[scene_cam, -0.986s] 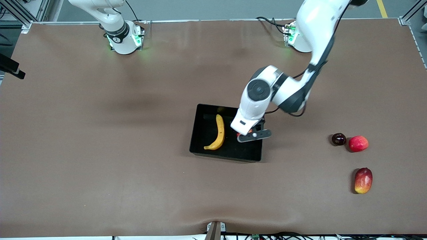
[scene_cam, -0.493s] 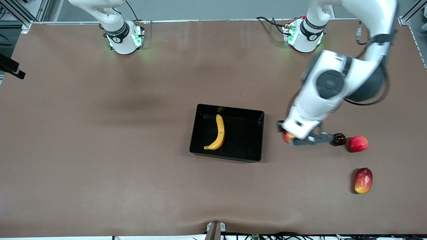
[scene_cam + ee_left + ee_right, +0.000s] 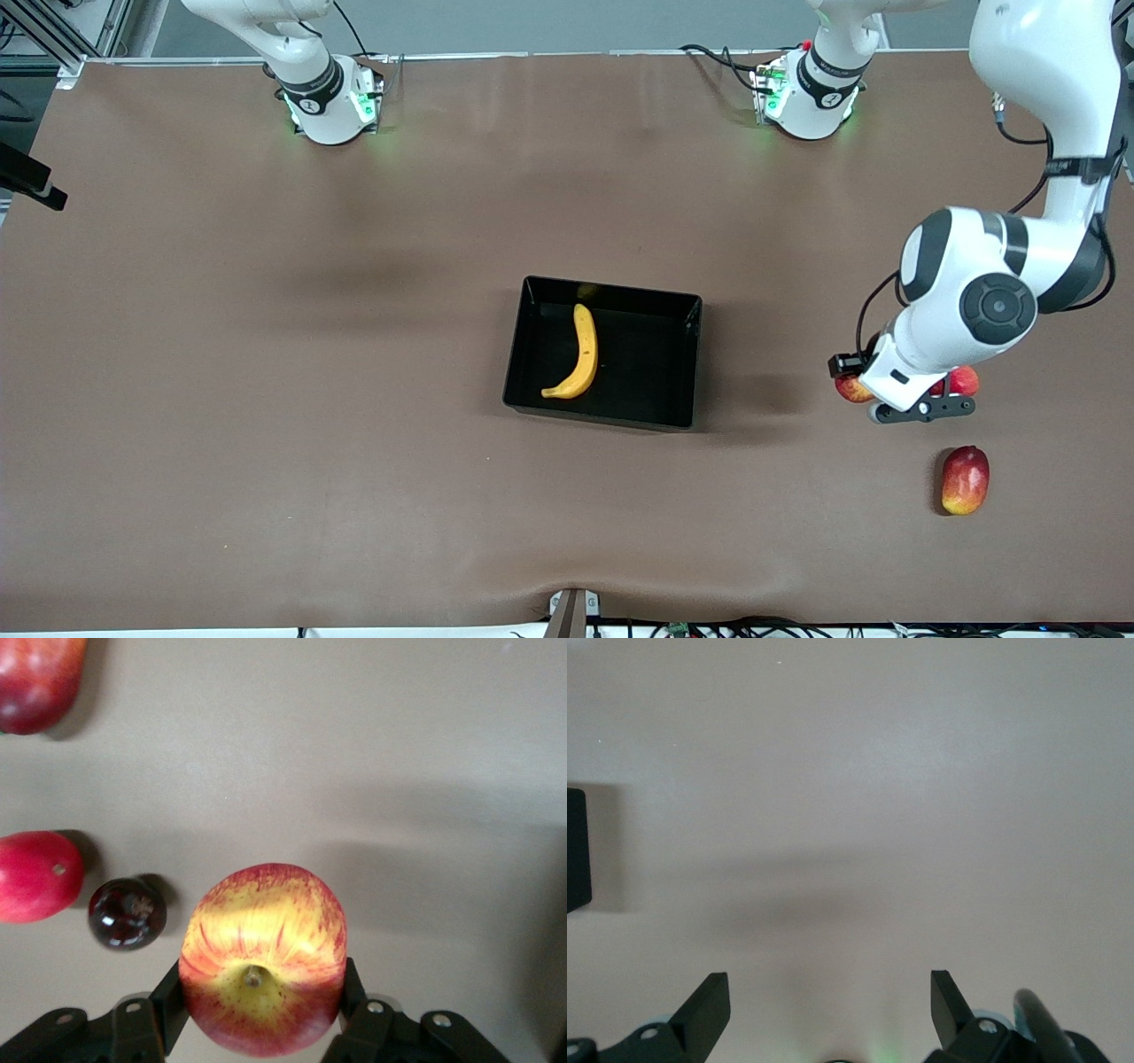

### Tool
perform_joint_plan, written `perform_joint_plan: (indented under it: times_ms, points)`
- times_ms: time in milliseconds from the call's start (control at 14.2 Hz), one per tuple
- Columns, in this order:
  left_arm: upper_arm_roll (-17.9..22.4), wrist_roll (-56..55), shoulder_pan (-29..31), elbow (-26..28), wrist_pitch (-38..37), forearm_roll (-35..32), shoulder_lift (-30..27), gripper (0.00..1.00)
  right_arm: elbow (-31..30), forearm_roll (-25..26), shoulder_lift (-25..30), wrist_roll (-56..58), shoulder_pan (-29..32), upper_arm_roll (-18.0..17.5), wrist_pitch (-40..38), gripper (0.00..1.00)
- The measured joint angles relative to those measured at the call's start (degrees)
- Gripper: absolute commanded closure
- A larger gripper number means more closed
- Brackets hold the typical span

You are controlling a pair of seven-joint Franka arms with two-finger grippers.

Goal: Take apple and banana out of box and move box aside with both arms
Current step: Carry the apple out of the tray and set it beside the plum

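Red-and-yellow skin peeks out from under your left gripper (image 3: 886,400) in the front view: the apple (image 3: 852,388) is clamped there, up in the air over bare table toward the left arm's end, well apart from the box (image 3: 687,363). Inside that black box the banana (image 3: 580,353) lies alone, curved along the floor. Nearer the camera than the carried apple rests the mango (image 3: 965,479); a pinkish-red fruit (image 3: 966,381) is mostly hidden by the wrist. Your right arm waits at its base, its hand mostly out of this view. In the left wrist view you see the fingers (image 3: 168,992) pressed on either side of the apple (image 3: 263,957), stem dimple facing the lens, with a dark cherry-like fruit (image 3: 127,912) and the pinkish-red fruit (image 3: 37,875) on the table just beside its drop zone. In the right wrist view your right gripper (image 3: 830,1005) hangs with fingers spread wide, holding nothing, over plain table; a dark corner shows at the frame's edge, probably the box. Watch the release: I judge that a round apple set down this close to the other fruit could roll into them, and a high release would make it worse.
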State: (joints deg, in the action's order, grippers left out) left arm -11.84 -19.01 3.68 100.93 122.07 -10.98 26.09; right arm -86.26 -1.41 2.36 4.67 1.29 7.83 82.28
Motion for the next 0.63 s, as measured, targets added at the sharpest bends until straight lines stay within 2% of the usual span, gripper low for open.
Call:
perform_joint_plan:
  times_ms: [282, 352, 493, 563, 634]
  points:
    - [0.0, 0.0, 1.7, 2.0, 7.6, -0.3, 5.3, 1.00, 0.0, 0.0, 0.0, 0.0, 0.0, 0.0, 0.0, 0.00]
    - [0.0, 0.0, 1.8, 2.0, 8.7, -0.4, 6.4, 0.91, 0.0, 0.0, 0.0, 0.0, 0.0, 0.0, 0.0, 0.00]
    - [0.0, 0.0, 1.8, 2.0, 9.5, -2.3, 7.8, 0.46, 0.0, 0.0, 0.0, 0.0, 0.0, 0.0, 0.0, 0.00]
    - [0.0, 0.0, 1.8, 2.0, 9.5, -3.3, 8.1, 0.11, 0.0, 0.0, 0.0, 0.0, 0.0, 0.0, 0.0, 0.00]
    - [0.0, 0.0, 1.8, 1.9, 9.6, -3.9, 8.3, 0.00, 0.0, 0.0, 0.0, 0.0, 0.0, 0.0, 0.0, 0.00]
